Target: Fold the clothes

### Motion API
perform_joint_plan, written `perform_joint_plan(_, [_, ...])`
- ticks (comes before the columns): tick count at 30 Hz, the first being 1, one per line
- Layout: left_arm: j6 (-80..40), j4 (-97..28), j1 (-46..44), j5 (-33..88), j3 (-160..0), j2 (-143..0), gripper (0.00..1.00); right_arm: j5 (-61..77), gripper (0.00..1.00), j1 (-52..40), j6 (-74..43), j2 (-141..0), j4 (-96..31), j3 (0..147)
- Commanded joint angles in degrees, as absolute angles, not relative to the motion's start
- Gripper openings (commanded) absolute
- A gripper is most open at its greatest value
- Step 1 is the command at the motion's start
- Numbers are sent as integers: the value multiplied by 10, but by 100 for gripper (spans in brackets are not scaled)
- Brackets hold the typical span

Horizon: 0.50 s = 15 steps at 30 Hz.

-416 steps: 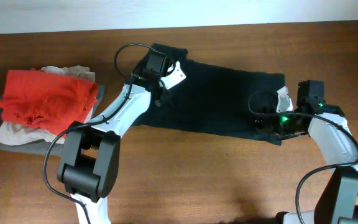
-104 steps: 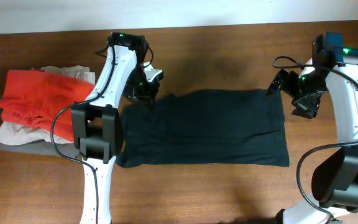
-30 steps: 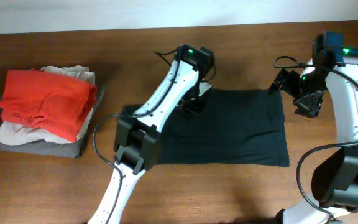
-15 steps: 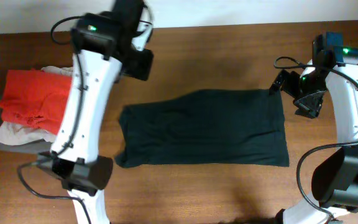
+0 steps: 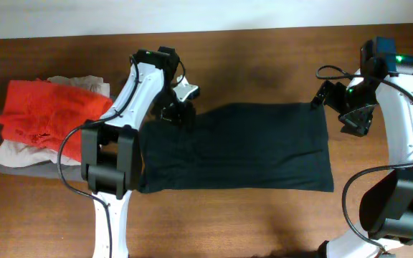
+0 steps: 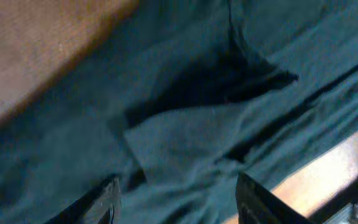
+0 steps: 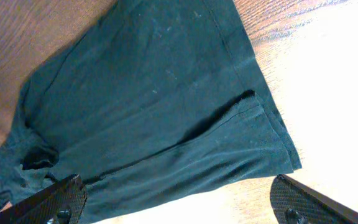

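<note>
Cloth fills the middle of the brown wooden surface [image 5: 249, 222]: the black garment [image 5: 242, 150] lies flat there as a wide rectangle. Its near edge and right edge run fairly straight, its left edge is wavier, and its far edge dips toward the left corner. The left hand [image 5: 178, 112] sits at that far-left corner, over the fabric. In the blurred left wrist view its fingers [image 6: 107, 200] stand spread with nothing between them, rumpled cloth and a small turned-over flap lying below. The right hand [image 5: 339, 107] hangs just beside the garment's far-right corner, off the cloth's edge. From its own camera the fingers [image 7: 58, 199] are wide apart and empty, well above the garment's hemmed side, where a second layer shows as a step along the edge. Bare wood runs in a broad band along the garment's near edge and in another band beyond its far edge. To the left, a narrower strip of wood separates the garment from a pile [image 5: 20, 154] of folded beige and grey pieces topped by a red garment [image 5: 52, 115], near the surface's left end.
</note>
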State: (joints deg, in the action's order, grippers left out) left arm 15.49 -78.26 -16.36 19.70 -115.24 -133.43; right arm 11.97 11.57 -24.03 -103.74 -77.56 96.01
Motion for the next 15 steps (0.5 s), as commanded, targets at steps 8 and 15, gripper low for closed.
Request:
perform_joint_plan(8, [190, -745, -172, 221, -1134, -1369, 59, 113, 99, 113, -241, -1026, -783, 968])
perform_joint_plan(15, [190, -731, -172, 200, -1134, -1394, 60, 113, 99, 113, -241, -1026, -784, 968])
